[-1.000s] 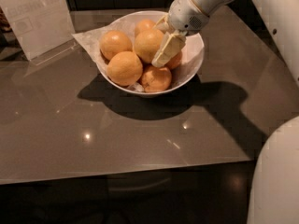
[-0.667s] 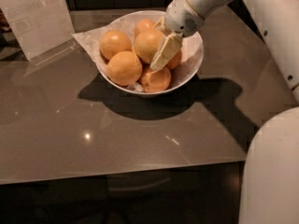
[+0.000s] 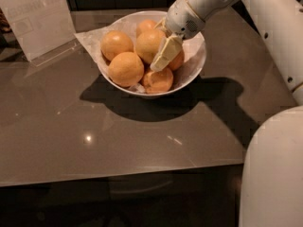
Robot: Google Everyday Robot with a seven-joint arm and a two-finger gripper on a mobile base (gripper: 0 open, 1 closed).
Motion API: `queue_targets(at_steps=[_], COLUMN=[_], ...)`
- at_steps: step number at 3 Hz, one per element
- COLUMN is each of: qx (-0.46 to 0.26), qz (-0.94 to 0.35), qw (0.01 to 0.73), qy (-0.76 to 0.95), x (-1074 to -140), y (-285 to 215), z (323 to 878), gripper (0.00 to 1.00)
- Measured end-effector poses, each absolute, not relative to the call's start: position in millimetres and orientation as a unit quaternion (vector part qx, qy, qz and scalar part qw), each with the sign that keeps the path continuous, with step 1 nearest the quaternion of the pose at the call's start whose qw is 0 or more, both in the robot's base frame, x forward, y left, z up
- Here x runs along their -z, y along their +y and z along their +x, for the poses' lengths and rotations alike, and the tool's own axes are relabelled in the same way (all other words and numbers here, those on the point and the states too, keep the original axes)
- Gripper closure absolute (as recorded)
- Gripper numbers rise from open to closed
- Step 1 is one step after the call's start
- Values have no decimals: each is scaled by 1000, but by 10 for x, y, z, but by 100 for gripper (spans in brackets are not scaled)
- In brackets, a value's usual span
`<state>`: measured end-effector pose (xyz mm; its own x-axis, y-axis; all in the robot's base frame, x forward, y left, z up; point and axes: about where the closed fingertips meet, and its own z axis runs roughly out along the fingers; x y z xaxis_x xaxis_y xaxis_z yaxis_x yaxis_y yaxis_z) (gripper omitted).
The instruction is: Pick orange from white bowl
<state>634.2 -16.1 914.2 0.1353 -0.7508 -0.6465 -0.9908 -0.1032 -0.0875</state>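
Here the hand (image 3: 160,60) presses against the orange (image 3: 147,44) inside the white bowl (image 3: 195,66). Whether it grips, I cannot tell.

Sign stand (image 3: 35,18) print unreadable

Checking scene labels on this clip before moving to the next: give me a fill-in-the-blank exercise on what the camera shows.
1. The robot's two-finger gripper is down inside the wide, glossy ____ bowl.
2. It is against a round, matte yellow-orange ____.
3. The clear plastic sign stand is at the picture's upper ____.
Missing: white; orange; left.
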Motion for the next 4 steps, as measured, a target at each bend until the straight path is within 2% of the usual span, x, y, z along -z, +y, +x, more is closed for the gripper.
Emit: queue_targets(at_steps=[1,2,3,4], qx=[-229,-215,-184,-162], qz=[-706,-698,-679,-665], qw=[262,306,374,430], qy=[616,611,604,588], x=[-9167,-9373,-9676,-9944], y=[-162,-275,-464,-560], z=[6342,6191,5854,5335], gripper=[72,95,100,100])
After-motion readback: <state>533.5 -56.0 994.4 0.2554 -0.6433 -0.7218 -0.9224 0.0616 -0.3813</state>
